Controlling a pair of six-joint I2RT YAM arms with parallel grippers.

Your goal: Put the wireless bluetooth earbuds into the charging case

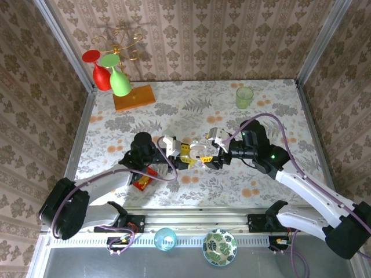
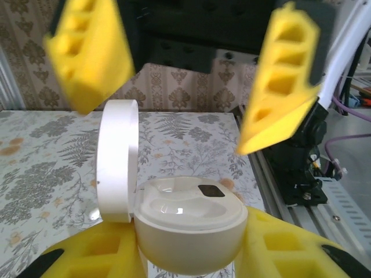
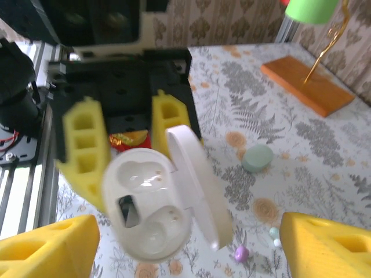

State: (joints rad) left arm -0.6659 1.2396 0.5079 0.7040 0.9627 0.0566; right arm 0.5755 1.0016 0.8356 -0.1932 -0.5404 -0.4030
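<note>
A white charging case (image 2: 191,223) with its lid (image 2: 116,159) swung open sits clamped between the yellow fingers of my left gripper (image 2: 191,246). Both of its wells (image 3: 142,202) are empty. My right gripper (image 3: 188,234) is open, its yellow fingers (image 3: 49,249) spread wide on either side of the case without touching it. In the top view the two grippers meet at mid-table, left gripper (image 1: 186,155) and right gripper (image 1: 210,148), with the case (image 1: 201,152) between them. On the table below lie tiny earbuds: a purple one (image 3: 241,253) and a pale green one (image 3: 274,233).
A pale green oval case (image 3: 257,157) lies shut on the table. A red snack packet (image 1: 142,180) sits under the left arm. A stand with red and green glasses (image 1: 119,78) is at back left, a green cup (image 1: 244,97) at back right.
</note>
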